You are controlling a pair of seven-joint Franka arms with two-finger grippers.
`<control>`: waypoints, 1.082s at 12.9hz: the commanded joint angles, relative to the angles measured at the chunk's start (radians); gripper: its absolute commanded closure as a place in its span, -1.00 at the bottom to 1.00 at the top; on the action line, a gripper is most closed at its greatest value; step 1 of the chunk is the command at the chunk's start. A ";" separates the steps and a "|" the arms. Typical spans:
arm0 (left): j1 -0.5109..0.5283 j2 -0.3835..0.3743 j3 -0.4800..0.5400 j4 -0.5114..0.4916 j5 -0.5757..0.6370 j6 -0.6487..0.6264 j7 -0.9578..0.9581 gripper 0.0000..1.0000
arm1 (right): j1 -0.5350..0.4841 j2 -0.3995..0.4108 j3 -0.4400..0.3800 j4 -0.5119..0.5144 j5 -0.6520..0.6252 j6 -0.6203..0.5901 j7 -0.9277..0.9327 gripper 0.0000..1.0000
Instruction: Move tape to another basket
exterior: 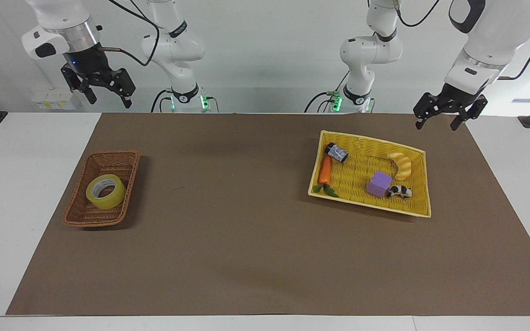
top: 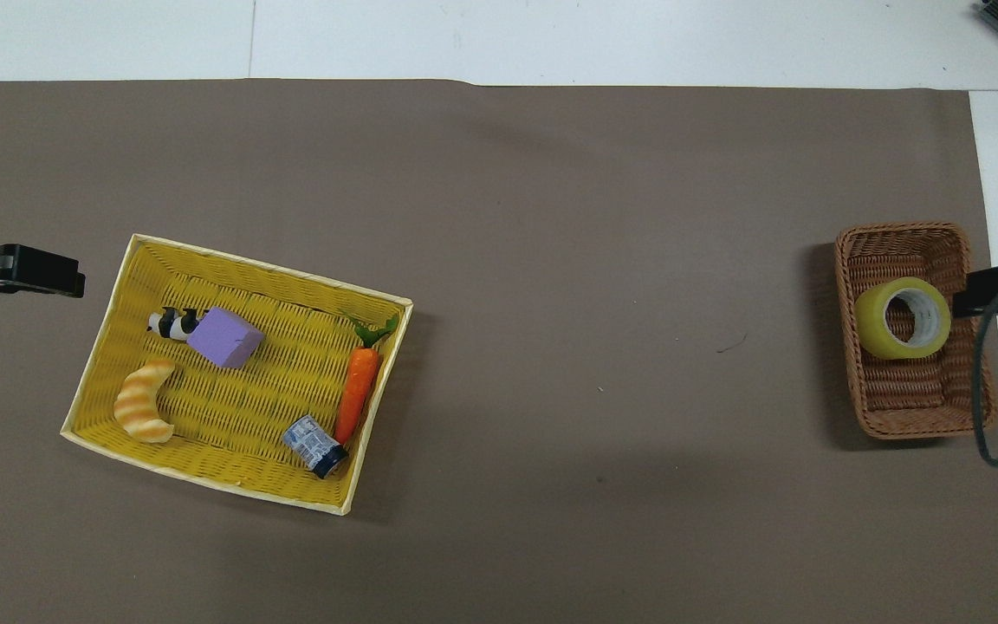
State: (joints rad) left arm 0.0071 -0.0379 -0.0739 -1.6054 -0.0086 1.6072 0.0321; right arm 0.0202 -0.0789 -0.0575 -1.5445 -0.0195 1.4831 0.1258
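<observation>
The yellow tape (exterior: pixel 105 192) lies on its side in the small brown wicker basket (exterior: pixel 115 156) at the right arm's end of the table; both also show in the overhead view, the tape (top: pixel 902 318) and the basket (top: pixel 906 414). My right gripper (exterior: pixel 110 101) is open and empty, raised high in the air above the table's edge by that basket. My left gripper (exterior: pixel 436 125) is open and empty, in the air by a corner of the yellow basket (exterior: pixel 371 140) at the left arm's end.
The yellow basket (top: pixel 239 490) holds a carrot (top: pixel 357 394), a purple block (top: pixel 223 337), a croissant (top: pixel 144 404), a small can (top: pixel 315 445) and a black-and-white toy (top: pixel 168 323). A brown mat (top: pixel 551 260) covers the table.
</observation>
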 commanded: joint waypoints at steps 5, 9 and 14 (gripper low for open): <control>0.002 -0.007 0.003 0.009 -0.013 -0.021 -0.006 -1.00 | -0.005 -0.021 0.018 -0.028 0.013 -0.003 -0.012 -1.00; 0.002 -0.007 0.003 0.009 -0.013 -0.021 -0.006 -1.00 | -0.005 -0.012 0.018 -0.017 0.013 0.000 -0.017 -1.00; 0.002 -0.007 0.003 0.009 -0.013 -0.021 -0.006 -1.00 | -0.014 0.014 0.016 0.020 0.013 -0.009 -0.017 -1.00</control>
State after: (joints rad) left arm 0.0071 -0.0379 -0.0738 -1.6054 -0.0086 1.6072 0.0321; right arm 0.0187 -0.0742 -0.0453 -1.5437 -0.0193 1.4832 0.1258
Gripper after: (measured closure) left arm 0.000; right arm 0.000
